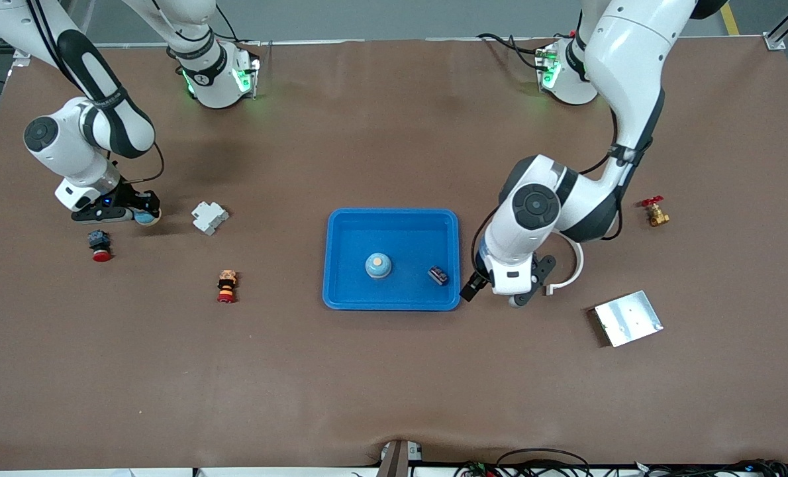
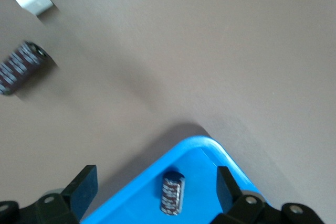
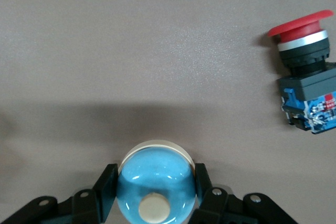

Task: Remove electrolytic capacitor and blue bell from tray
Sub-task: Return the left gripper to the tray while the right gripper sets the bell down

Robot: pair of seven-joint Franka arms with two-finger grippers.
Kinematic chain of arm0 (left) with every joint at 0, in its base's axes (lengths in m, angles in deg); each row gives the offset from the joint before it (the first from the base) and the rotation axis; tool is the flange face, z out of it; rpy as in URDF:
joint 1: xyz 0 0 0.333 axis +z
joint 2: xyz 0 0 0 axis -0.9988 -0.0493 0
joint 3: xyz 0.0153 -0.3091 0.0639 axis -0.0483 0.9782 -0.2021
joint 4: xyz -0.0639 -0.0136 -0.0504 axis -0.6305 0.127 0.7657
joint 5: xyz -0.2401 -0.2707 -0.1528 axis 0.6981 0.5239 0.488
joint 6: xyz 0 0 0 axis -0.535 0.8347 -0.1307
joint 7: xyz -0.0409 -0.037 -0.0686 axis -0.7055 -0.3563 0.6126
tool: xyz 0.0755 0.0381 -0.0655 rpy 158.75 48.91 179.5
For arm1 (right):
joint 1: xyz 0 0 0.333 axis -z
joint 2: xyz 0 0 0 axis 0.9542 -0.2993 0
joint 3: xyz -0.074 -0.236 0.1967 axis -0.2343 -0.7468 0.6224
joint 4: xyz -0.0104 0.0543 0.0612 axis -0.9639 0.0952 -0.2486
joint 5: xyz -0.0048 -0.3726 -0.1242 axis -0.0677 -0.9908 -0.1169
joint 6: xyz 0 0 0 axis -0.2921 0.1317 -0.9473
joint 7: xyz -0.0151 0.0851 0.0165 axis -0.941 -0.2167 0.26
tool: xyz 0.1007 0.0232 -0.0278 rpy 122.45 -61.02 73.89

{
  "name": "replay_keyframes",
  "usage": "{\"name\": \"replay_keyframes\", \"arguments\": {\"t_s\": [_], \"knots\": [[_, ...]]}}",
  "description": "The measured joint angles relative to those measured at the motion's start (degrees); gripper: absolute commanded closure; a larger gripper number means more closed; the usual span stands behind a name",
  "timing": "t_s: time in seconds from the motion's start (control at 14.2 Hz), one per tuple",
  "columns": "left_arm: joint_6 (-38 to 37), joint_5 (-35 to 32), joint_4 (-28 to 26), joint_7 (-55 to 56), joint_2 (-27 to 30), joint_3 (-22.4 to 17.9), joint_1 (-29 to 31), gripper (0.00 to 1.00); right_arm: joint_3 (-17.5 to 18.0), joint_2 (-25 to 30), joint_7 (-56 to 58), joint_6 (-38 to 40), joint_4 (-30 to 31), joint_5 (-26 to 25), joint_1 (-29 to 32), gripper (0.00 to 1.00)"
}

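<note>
two bells show: one sits in the blue tray (image 1: 341,228), one (image 3: 156,178) is clenched in the right gripper (image 1: 144,213). left gripper (image 2: 157,190) hangs released over a capacitor (image 2: 172,192) in the tray.

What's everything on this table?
Tray: one, blue, centre.
Tray bell: one, blue, in tray.
Held bell: one, blue, in right claw.
Tray capacitor: one, dark, in tray.
Loose capacitor: one, dark, beside tray.
Push buttons: two, red-capped, right arm's end.
Module: one, white, near right claw.
Valve: one, brass, left arm's end.
Plate: one, silver, left arm's end.
Strap: one, white, by left claw.
Left claw: open, over tray's edge.
Right claw: shut on held bell.
</note>
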Motion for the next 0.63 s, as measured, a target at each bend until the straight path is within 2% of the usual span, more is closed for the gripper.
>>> {"name": "replay_keyframes", "arguments": {"t_s": [0.07,0.63], "knots": [[-0.01,0.0,0.93,0.87,-1.09,0.02,-0.61,0.0,0.0,-0.01,0.0,-0.01,0.0,0.16,0.0,0.0],[0.03,0.62,4.13,3.9,-5.93,0.07,-4.26,0.0,0.03,-2.38,0.0,-1.65,-0.16,1.14,0.0,0.0]]}}
